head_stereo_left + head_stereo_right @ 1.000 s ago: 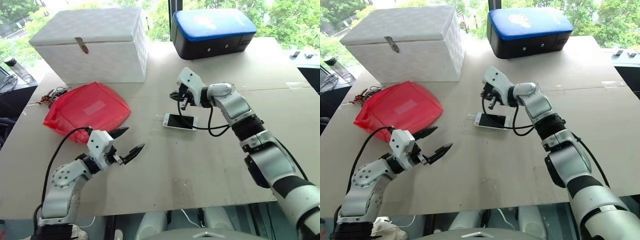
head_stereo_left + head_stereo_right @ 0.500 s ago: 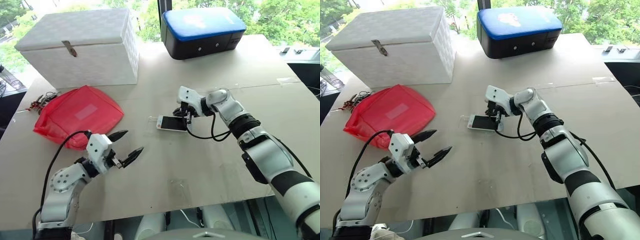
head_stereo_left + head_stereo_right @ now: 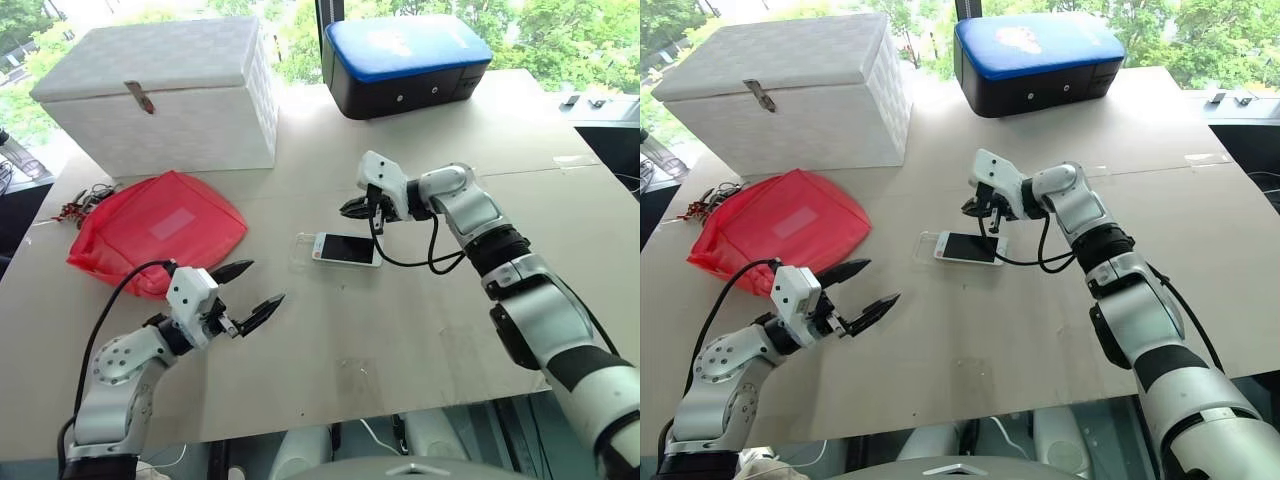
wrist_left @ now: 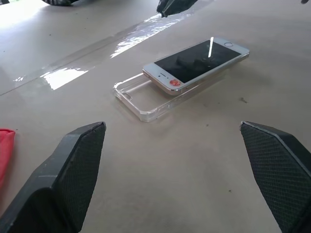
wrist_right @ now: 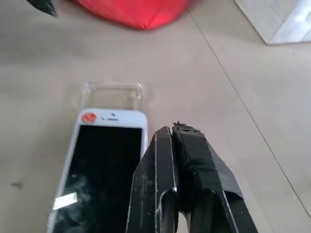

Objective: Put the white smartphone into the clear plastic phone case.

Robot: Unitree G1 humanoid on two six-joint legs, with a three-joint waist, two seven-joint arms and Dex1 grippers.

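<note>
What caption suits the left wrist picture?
White smartphone lying partly on the clear plastic phone case, seen between the open left tool.

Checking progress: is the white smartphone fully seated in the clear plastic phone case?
No. The white smartphone lies partly in the clear plastic phone case, whose empty end sticks out beyond it.

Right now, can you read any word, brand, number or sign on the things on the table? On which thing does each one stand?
No text can be read.
Blue-topped case: a pale printed mark on its lid, too blurred to read.
Red bag: a pale patch, no letters legible.
White smartphone: a small red sticker, no writing.
</note>
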